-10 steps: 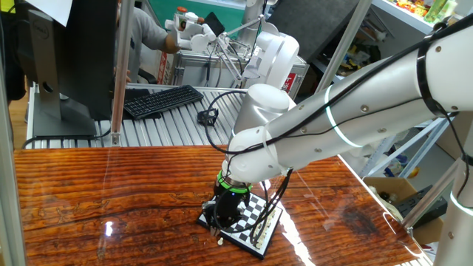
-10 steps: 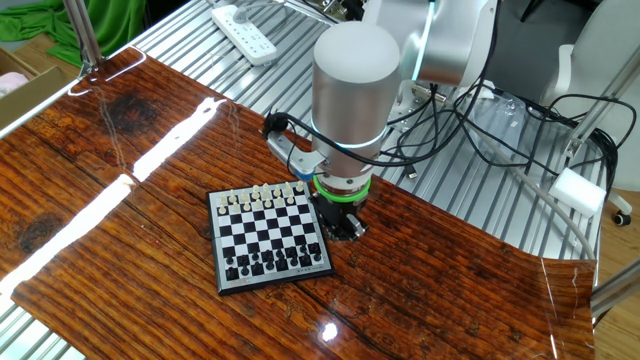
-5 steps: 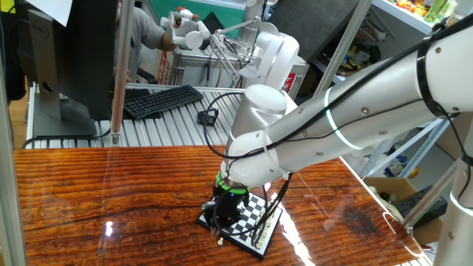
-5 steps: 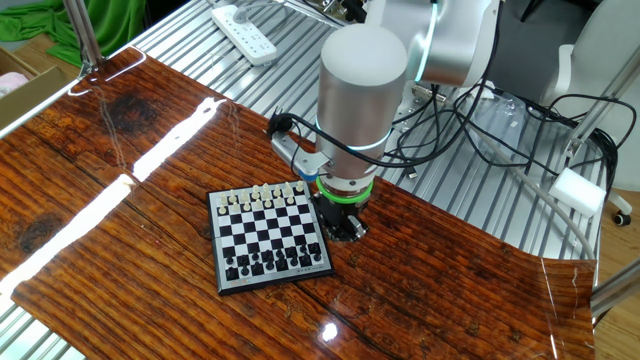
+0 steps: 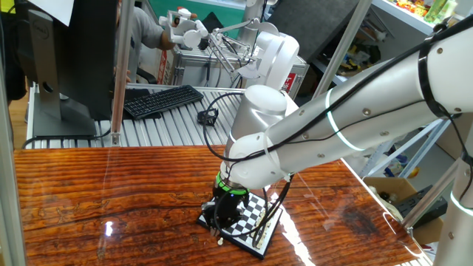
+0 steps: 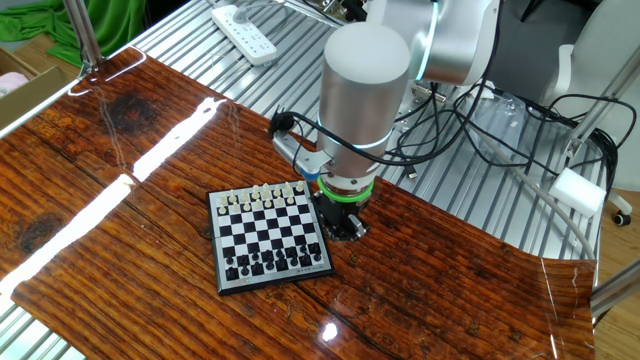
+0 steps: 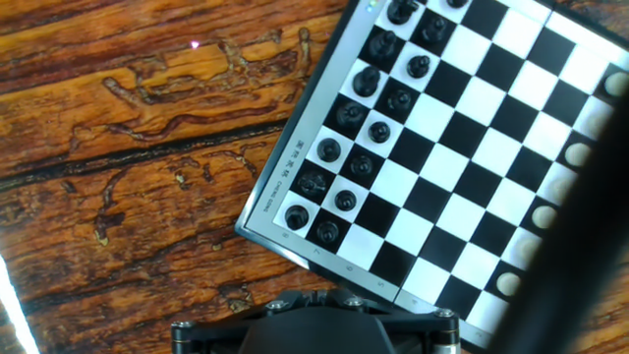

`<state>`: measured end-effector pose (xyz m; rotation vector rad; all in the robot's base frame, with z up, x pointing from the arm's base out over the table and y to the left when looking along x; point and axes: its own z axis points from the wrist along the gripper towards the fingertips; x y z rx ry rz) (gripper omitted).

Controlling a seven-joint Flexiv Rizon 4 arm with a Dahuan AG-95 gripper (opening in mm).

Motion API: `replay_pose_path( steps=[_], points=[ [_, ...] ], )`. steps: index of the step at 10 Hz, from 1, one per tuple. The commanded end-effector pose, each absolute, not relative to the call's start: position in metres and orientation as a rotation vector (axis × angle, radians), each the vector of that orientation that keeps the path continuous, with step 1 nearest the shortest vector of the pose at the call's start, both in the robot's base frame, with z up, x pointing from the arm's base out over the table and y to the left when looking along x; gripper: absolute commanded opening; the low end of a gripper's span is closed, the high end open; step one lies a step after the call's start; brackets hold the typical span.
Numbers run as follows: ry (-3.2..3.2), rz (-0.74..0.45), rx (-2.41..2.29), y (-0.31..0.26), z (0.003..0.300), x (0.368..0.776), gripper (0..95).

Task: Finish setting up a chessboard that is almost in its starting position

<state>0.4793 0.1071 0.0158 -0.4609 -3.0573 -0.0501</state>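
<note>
The chessboard (image 6: 268, 238) is a small black-rimmed chequered board lying on the wooden table. Cream pieces (image 6: 262, 195) line its far side and black pieces (image 6: 270, 262) its near side. My gripper (image 6: 342, 226) hangs low just off the board's right rim, shut, with nothing visible between its fingers. In one fixed view the gripper (image 5: 221, 216) stands at the left end of the chessboard (image 5: 251, 222). In the hand view the gripper (image 7: 313, 297) sits at the bottom edge, the chessboard (image 7: 462, 177) fills the upper right, and two rows of black pieces (image 7: 364, 128) run along its left side.
A keyboard (image 5: 161, 100) and a monitor (image 5: 66, 59) stand on the metal bench behind the table, beside a metal post (image 5: 122, 66). A power strip (image 6: 243, 33) and loose cables (image 6: 470, 120) lie on the bench. A blurred dark shape (image 7: 580, 246) covers the board's right side.
The wrist above the gripper has drifted slightly to the right; the gripper stays shut beside the board. The pieces have not moved.
</note>
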Motion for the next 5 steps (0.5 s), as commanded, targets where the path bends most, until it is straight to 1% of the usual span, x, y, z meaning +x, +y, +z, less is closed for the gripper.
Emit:
replay_pose_path(
  steps=[1,5],
  points=[
    [-3.058,-0.050,-0.466,0.1071,0.0161,0.4795,0.0],
    [-3.056,-0.056,-0.484,0.1071,0.0161,0.4795,0.0]
  ],
)
